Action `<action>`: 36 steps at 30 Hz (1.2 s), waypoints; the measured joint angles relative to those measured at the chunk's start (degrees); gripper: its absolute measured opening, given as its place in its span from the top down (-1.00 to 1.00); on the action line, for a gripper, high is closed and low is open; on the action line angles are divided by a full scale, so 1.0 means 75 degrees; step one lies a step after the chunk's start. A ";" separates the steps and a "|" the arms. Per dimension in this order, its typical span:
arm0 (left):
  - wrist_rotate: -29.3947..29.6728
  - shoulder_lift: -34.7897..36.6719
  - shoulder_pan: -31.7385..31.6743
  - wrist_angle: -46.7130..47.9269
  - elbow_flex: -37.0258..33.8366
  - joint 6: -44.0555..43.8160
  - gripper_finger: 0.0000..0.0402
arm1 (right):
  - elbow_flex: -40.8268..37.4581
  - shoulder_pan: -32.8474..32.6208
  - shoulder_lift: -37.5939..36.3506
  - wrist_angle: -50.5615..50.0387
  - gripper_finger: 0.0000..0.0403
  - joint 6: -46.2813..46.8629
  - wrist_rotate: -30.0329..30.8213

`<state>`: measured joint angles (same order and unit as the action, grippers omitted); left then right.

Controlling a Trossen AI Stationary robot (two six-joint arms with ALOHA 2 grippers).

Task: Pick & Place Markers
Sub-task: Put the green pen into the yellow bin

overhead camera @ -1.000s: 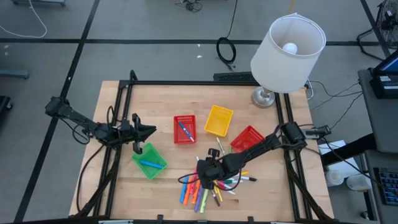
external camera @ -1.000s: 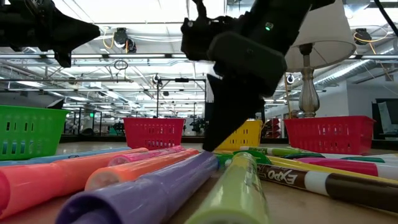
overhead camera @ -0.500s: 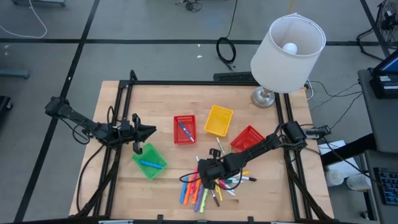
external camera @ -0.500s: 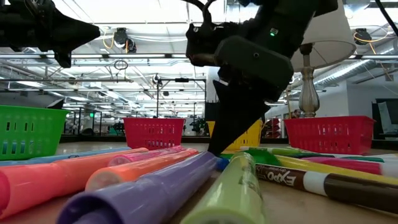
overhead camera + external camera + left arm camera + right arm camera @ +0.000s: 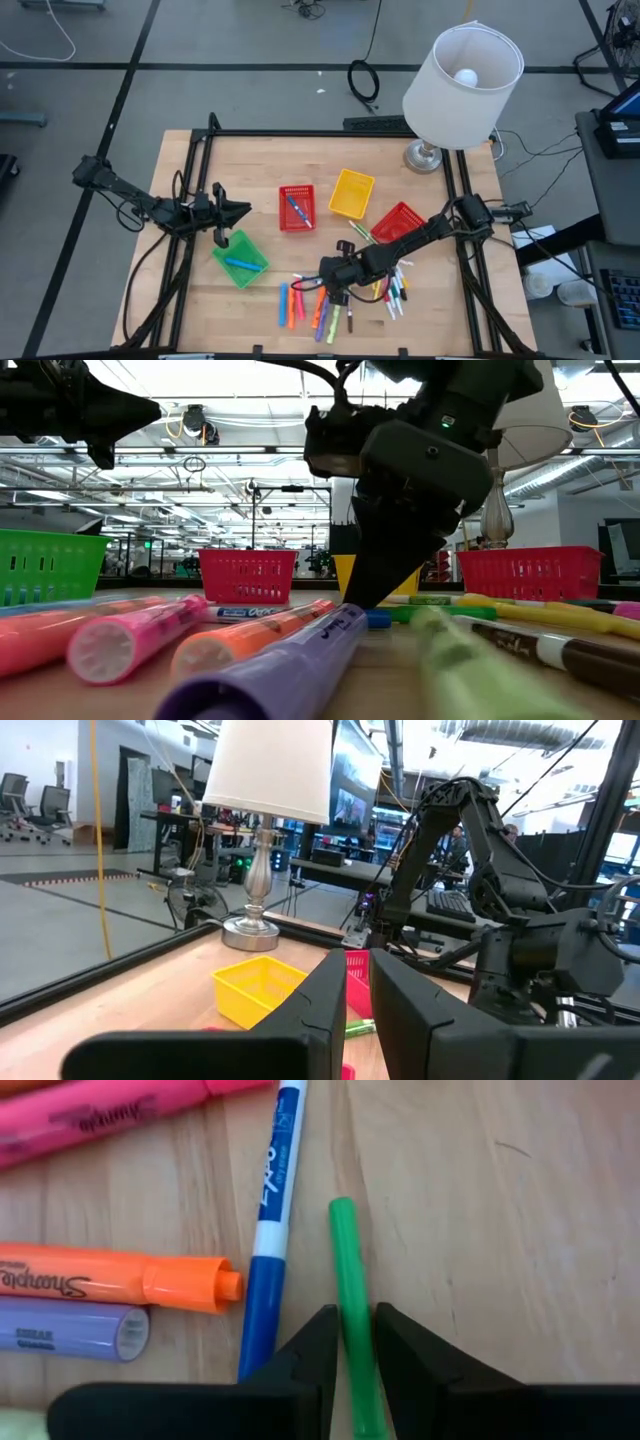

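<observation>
Several markers (image 5: 335,300) lie scattered on the wooden table near its front edge. My right gripper (image 5: 336,283) stands down among them, its fingers shut on a thin green marker (image 5: 345,1250) that lies beside a blue-and-white marker (image 5: 268,1250) and an orange highlighter (image 5: 110,1280). In the low view the gripper (image 5: 362,600) reaches down to the table. My left gripper (image 5: 243,210) hovers shut and empty over the green basket (image 5: 240,258), which holds a blue marker. My right gripper pinches the green marker's barrel (image 5: 352,1312) between its two fingers, back from the marker's rounded end. The fingers come from above, pointing down, and lie across the marker. The marker seems to lie flat on the table.
A red basket (image 5: 296,208) with a blue marker, a yellow basket (image 5: 352,193) and a second red basket (image 5: 398,222) stand mid-table. A lamp (image 5: 460,75) stands at the far right corner. Black rails frame the table.
My right gripper has gone down and a little toward the near edge into the marker pile. The tight pile has spread out: some markers have slid toward the left, others toward the right. My left arm has kept still.
</observation>
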<state>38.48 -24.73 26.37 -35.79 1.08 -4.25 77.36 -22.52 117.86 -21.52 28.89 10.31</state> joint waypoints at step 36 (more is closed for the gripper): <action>0.0000 0.0000 0.0000 0.0128 0.0000 0.0089 0.72 | -0.0818 -0.0012 -0.1070 -0.1009 0.21 0.0000 -0.0388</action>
<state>38.48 -24.73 26.37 -34.83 1.08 -3.58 71.23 -22.61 109.84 -29.09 28.89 7.40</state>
